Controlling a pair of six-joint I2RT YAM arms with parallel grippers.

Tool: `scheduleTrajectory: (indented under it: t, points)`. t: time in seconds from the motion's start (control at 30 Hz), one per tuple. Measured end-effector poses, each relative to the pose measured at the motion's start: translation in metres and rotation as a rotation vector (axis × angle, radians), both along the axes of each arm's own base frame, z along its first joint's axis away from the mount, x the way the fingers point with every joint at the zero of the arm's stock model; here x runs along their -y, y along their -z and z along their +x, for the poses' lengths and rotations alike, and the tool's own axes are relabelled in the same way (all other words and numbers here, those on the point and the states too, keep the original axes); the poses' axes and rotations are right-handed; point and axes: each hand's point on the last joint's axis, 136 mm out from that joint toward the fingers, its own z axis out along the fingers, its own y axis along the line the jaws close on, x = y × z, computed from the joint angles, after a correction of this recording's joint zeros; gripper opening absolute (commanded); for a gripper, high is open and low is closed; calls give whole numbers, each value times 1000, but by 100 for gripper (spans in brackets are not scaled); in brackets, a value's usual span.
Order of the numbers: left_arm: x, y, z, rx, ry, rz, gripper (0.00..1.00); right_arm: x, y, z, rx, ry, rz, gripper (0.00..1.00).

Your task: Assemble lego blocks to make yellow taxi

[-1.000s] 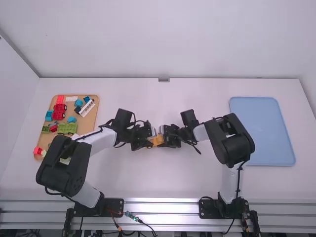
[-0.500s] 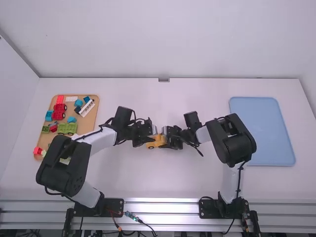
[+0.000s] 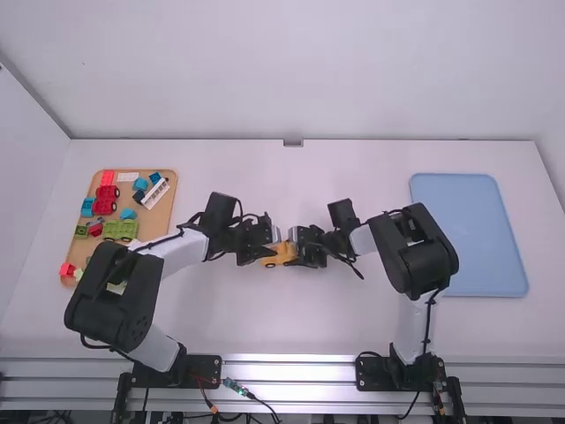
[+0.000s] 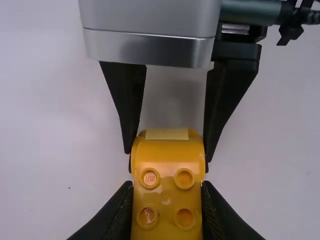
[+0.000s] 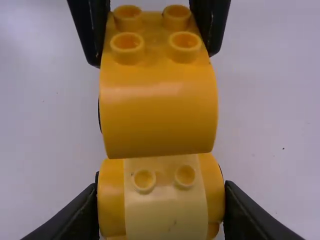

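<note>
While pinching the studded end of the yellow car (image 3: 281, 255) with the left gripper (image 3: 267, 255), also got the right gripper (image 3: 297, 253) snug on its pale-striped end, between wooden tray (image 3: 160, 221) left and blue tray (image 3: 477, 234) right.

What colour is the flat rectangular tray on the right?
The tray is light blue, best in the high view.

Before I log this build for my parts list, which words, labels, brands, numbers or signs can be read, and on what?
Raised maker's name, left unquoted: one stud of the yellow block in the left gripper.
That block's other studs: marks too small to read.
Blocks on the wooden tray: too small to read any print.
</note>
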Motion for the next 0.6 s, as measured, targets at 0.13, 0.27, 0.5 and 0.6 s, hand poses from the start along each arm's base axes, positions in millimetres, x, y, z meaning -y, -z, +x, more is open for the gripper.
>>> scheduleTrajectory:
  t: [0.13,0.27,0.5,0.6]
  points:
    - [0,0,0,1,0,-1,2,0,0,1,-11,-3,-13,47]
    - [0,5,0,-9,0,2,2,0,-1,2,-25,-6,-27,47]
    - [3,13,1,-22,10,-12,2,0,-1,5,-10,-9,-36,47]
    - [3,13,1,-23,12,-14,2,0,-1,5,-4,-13,-37,47]
